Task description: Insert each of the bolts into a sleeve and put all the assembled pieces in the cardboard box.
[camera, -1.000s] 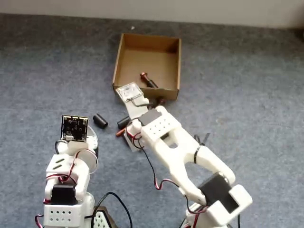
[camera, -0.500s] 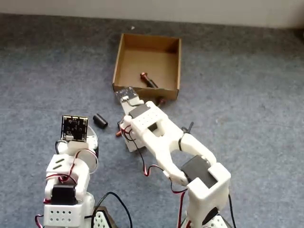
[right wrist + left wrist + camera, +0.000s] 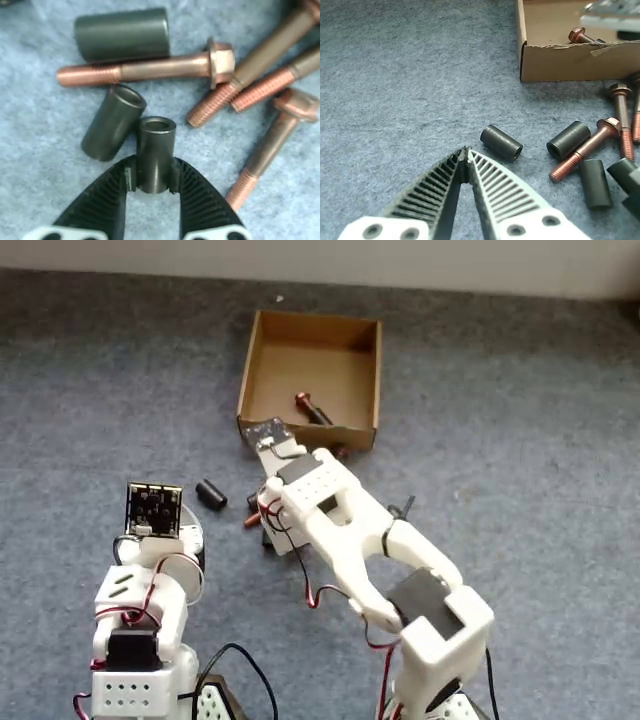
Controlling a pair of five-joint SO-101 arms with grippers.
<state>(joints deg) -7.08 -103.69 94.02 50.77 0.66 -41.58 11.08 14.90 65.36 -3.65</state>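
Note:
My right gripper is shut on a dark sleeve, which lies on its side between its fingers, just over the pile on the carpet. Close by lie two more sleeves and several copper bolts. In the high view the right arm covers this pile, just in front of the cardboard box. One assembled bolt lies in the box. My left gripper is shut and holds nothing, a short way from a lone sleeve.
Grey carpet covers the floor all around. The box's front wall stands just beyond the loose bolts and sleeves. The left arm's base sits at the near left.
The right wrist has stayed low over the pile in front of the box. The left arm has barely moved.

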